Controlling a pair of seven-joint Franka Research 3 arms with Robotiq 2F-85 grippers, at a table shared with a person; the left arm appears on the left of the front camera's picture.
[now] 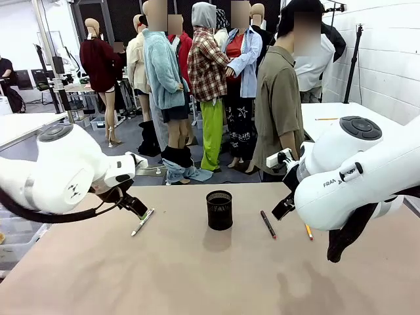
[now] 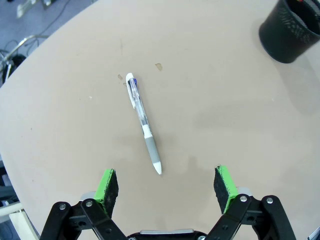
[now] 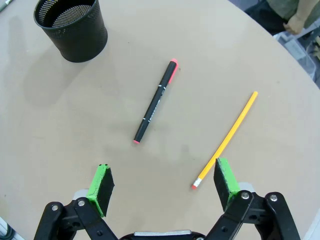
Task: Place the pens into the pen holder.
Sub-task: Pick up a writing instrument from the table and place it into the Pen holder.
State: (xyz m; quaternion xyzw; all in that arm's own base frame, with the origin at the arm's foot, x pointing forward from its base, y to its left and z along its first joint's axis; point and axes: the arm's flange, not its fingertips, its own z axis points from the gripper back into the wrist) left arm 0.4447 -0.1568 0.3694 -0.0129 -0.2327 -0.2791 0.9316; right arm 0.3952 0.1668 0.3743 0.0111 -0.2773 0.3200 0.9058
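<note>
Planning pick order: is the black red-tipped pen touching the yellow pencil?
Apart. Right wrist view shows bare tan table between the black red-tipped pen and the slim yellow pencil.

The cup (image 1: pixel 219 210) stands mid-table (image 1: pixel 197 282) before me. A pen (image 1: pixel 142 222) lies to my left of it, a second pen (image 1: pixel 268 224) to my right, and the pencil (image 1: pixel 308 231) just beyond that.

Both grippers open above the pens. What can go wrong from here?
1. The yellow pencil lies with its eraser end beside one finger of the right gripper; going down for the black pen could knock it.
2. The white pen lies flat below the left gripper; the pads may scrape the table or roll it.
3. The pen holder is narrow; a tilted pen could catch its rim.
</note>
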